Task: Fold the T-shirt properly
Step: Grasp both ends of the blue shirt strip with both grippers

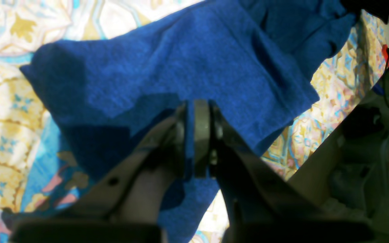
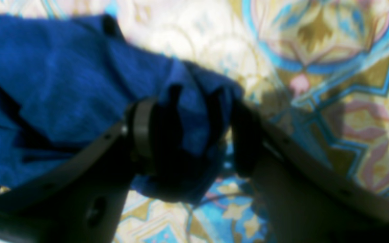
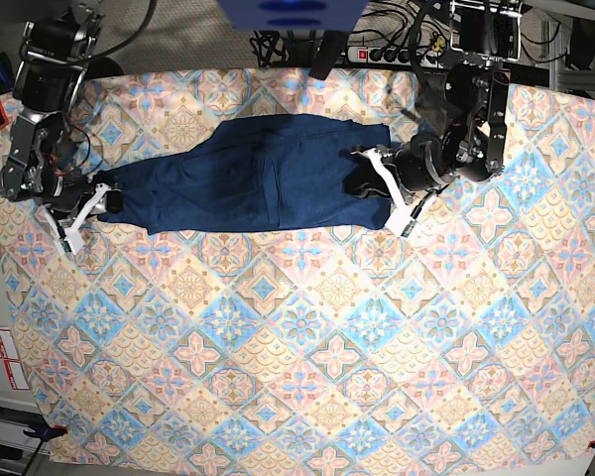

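Note:
The dark navy T-shirt [image 3: 258,174] lies stretched left to right across the back of the patterned table. My left gripper [image 3: 374,180] is at its right end. In the left wrist view the left gripper [image 1: 196,135] is shut just above the shirt [image 1: 181,60]. My right gripper [image 3: 92,208] is at the shirt's left end. In the right wrist view the right gripper [image 2: 194,138] has its jaws apart, with a bunched end of the shirt [image 2: 62,84] between them.
The patterned tablecloth [image 3: 307,347] covers the whole table. A power strip and cables [image 3: 397,50] lie behind the back edge. The table's edge and a red clamp [image 1: 388,57] show at the right of the left wrist view.

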You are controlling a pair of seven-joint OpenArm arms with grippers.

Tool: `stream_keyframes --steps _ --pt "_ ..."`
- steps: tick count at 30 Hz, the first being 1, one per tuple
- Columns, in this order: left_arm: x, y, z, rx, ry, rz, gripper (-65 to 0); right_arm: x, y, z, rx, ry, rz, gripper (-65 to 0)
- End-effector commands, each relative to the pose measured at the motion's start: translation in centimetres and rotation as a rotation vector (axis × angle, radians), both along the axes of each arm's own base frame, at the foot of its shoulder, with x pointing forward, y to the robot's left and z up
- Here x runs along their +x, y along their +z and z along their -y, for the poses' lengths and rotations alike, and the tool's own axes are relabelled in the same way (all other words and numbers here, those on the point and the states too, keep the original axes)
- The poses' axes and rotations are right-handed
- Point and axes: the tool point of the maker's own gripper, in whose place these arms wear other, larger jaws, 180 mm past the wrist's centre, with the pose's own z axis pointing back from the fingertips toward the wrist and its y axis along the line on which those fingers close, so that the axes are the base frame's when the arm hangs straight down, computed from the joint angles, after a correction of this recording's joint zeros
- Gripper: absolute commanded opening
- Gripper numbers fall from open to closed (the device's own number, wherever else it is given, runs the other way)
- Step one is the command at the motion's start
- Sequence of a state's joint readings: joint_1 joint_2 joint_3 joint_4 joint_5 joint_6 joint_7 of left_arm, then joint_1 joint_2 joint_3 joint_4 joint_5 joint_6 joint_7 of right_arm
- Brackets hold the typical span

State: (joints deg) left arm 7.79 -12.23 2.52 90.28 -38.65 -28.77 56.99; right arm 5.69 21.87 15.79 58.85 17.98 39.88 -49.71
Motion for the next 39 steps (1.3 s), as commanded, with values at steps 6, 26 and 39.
stream_keyframes --steps 6,26,39 --pt "0.9 1.2 0.2 -0.022 0.001 0.043 -62.7 0.8 1.2 1.2 -0.022 -0.001 0.029 -25.7" --pt "1.0 1.3 0.4 -0.025 -0.001 0.047 -62.8 -0.3 2.3 -3.7 0.109 0.048 0.001 -28.0" --pt "1.1 1.4 0.4 -0.025 0.000 0.049 -62.9 -0.3 1.3 -7.5 0.192 0.054 -0.004 -40.6"
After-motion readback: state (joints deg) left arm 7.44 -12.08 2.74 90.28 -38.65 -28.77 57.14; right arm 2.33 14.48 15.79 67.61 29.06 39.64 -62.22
